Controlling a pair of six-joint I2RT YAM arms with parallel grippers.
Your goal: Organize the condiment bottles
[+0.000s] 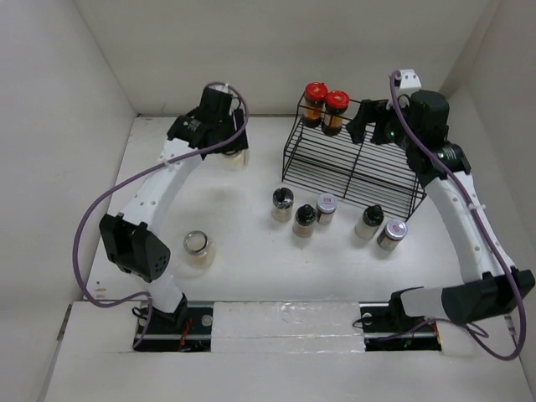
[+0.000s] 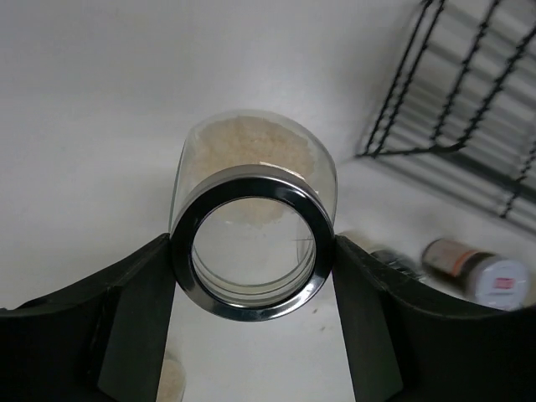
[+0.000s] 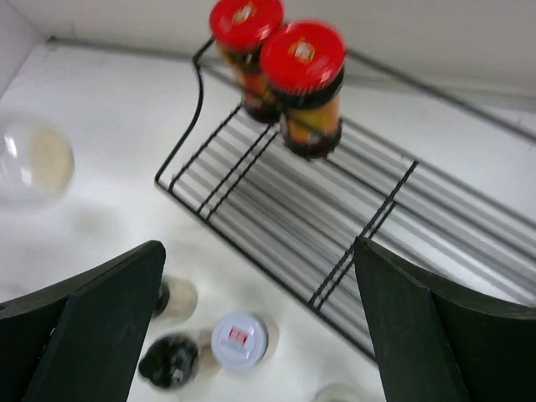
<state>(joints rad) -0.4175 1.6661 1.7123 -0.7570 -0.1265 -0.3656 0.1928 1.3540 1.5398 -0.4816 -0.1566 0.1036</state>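
My left gripper is shut on a clear jar of beige grains left of the black wire rack. In the left wrist view the fingers press both sides of the jar's silver-ringed clear lid. My right gripper is open and empty above the rack's back, with its jaws wide apart in the right wrist view. Two red-lidded jars stand on the rack's top left. Several jars with black or silver lids stand in front of the rack.
A clear-lidded jar stands alone at the near left, beside the left arm's elbow. White walls close in the table at the back and sides. The rack's wires lie right of the held jar, and a silver-lidded jar stands below them.
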